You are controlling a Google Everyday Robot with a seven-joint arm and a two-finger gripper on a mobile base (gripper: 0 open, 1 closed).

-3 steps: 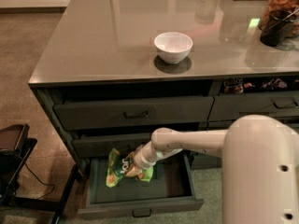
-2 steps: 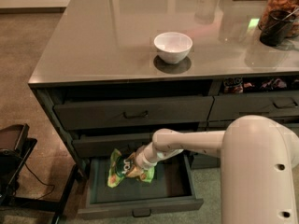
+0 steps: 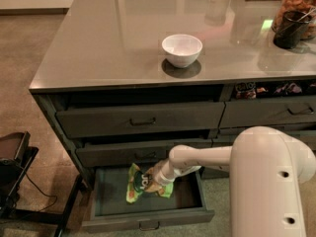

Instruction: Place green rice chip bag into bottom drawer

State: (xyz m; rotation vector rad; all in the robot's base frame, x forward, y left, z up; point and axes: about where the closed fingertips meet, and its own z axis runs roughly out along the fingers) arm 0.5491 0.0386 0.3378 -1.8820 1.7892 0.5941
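The crumpled green rice chip bag is being lowered into the bottom drawer, the gripper holding it at its 3 o'clock.

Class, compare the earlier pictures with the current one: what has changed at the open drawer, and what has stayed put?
The gripper and the green rice chip bag shifted slightly rightward together over the open bottom drawer. The white bowl and the drawer stayed put.
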